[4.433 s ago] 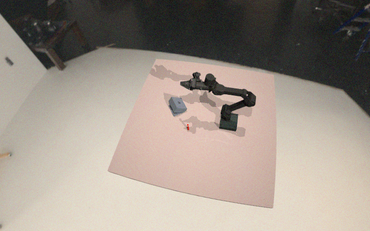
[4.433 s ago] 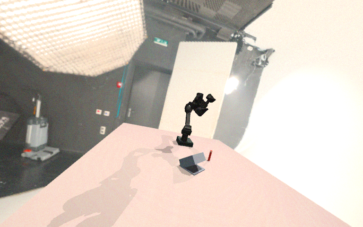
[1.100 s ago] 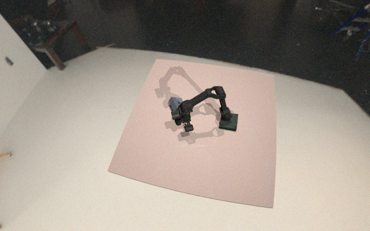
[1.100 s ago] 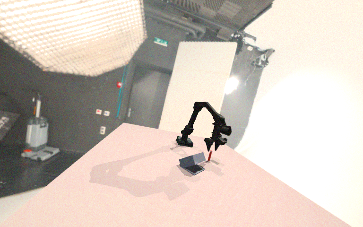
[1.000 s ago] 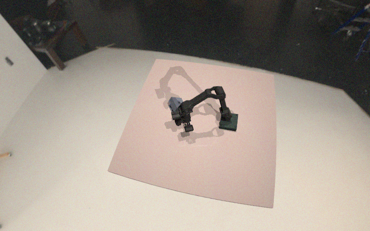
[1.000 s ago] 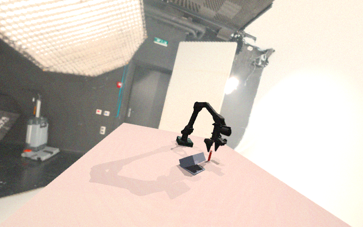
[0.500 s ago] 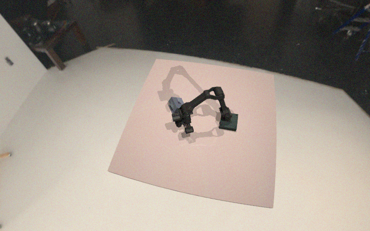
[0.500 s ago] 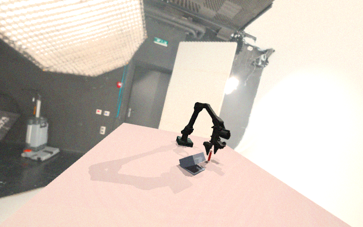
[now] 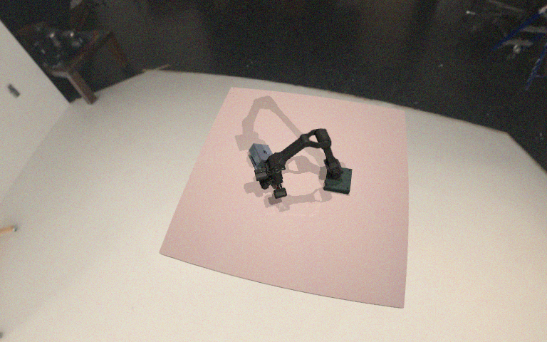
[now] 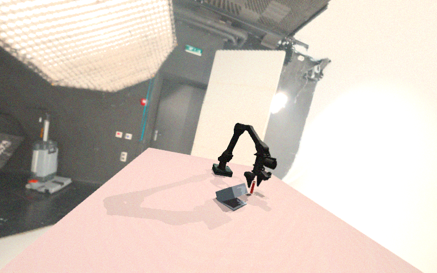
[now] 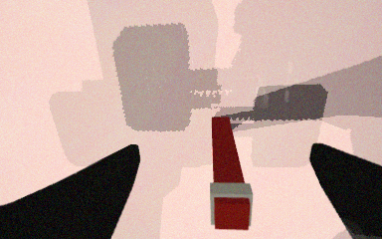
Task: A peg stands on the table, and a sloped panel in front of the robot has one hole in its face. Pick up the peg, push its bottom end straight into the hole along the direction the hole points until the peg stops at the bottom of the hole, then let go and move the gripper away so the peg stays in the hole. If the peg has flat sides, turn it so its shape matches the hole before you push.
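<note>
Standing upright between the open, empty gripper's [image 9: 271,188] [image 10: 254,186] [image 11: 225,151] fingertips, the red peg [image 10: 252,187] [image 11: 227,154]

Top: looked steeply down from high up over the flat pink mat [image 9: 323,241] [image 10: 161,244] [image 11: 30,40]. Exterior: faced across it, from farther out. Wrist: pointed down close above the square red peg [image 10: 252,187] [image 11: 227,154], shared with exterior.

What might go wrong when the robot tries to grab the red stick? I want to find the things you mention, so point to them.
The gripper [image 10: 254,186] [image 11: 225,151] is open around the red peg [image 10: 252,187] [image 11: 228,154]. One finger might bump the thin, upright peg and tip it over. The sloped panel [image 9: 260,153] [image 10: 230,191] stands close by, so the gripper might knock that too.
</note>
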